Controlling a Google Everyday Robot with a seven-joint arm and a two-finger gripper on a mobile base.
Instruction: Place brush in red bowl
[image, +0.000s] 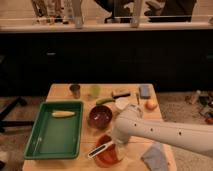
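Note:
The brush (100, 149) has a whitish handle and lies tilted over the left rim of the red bowl (108, 155) at the table's front edge, its lower end sticking out past the rim. My gripper (118, 143) sits at the brush's upper right end, right over the bowl, with the white arm (165, 131) coming in from the right. The bowl's right part is hidden behind the gripper.
A maroon bowl (100, 117) stands just behind the red bowl. A green tray (56, 131) with a corn cob (62, 114) is at the left. A metal cup (75, 90), green cup (95, 90), dark block (120, 93), blue sponge (145, 91), apple (151, 104) and grey cloth (154, 156) are around.

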